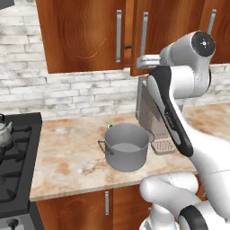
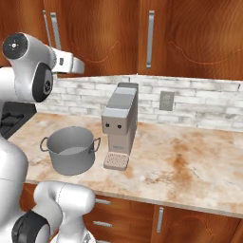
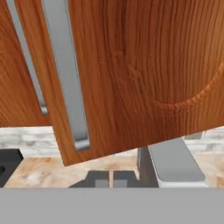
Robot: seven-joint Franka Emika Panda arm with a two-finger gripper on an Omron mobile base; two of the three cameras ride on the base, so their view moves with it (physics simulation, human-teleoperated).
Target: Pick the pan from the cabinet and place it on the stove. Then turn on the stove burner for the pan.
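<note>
The two dark finger tips of the gripper stand nearly closed with nothing between them, just below the lower edge of the reddish-brown wood-grain wall cabinet. Right ahead of them the cabinet door hangs at a slant, and its long vertical silver bar handle ends just above and to the side of the tips; the jaws grip neither it nor anything else.

In the left base view that door seems to stand slightly ajar, its edge forward of the neighbouring one, though the gap is too narrow to be sure.

Below, on the mottled beige stone counter, sit a deep grey steel pot and, just beside it, a boxy grey coffee machine.

The wide black gas stove lies well apart at the counter's far end, with a small silver kettle on its grate.

The pan presumably sits behind the door. By my reckoning the task has barely begun: opening the door fully, lifting the pan out, setting it on a burner and turning the knob all remain.
</note>
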